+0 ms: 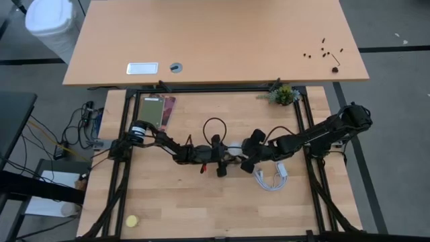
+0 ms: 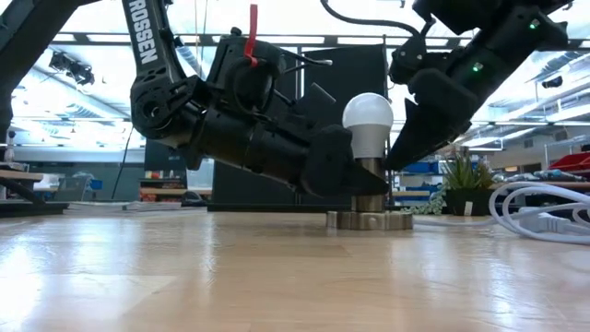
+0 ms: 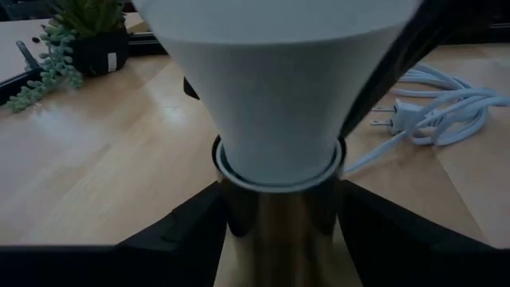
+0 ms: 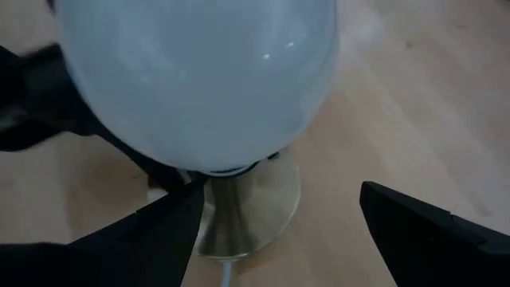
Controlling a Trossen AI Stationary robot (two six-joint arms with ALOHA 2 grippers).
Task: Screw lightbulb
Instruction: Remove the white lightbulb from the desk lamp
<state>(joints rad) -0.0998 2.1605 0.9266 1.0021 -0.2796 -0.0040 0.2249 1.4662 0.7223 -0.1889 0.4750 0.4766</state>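
While lightbulb stands in socket, left jaws close around socket, right jaws apart

The lightbulb screw base seems hidden behind the left end effector.

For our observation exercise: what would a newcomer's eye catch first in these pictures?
The white pear-shaped lightbulb stands upright in a round silvery metal socket mid-table. The left gripper is closing around the socket's stem; the right gripper hangs open beside the bulb. A coiled white cable lies nearby.
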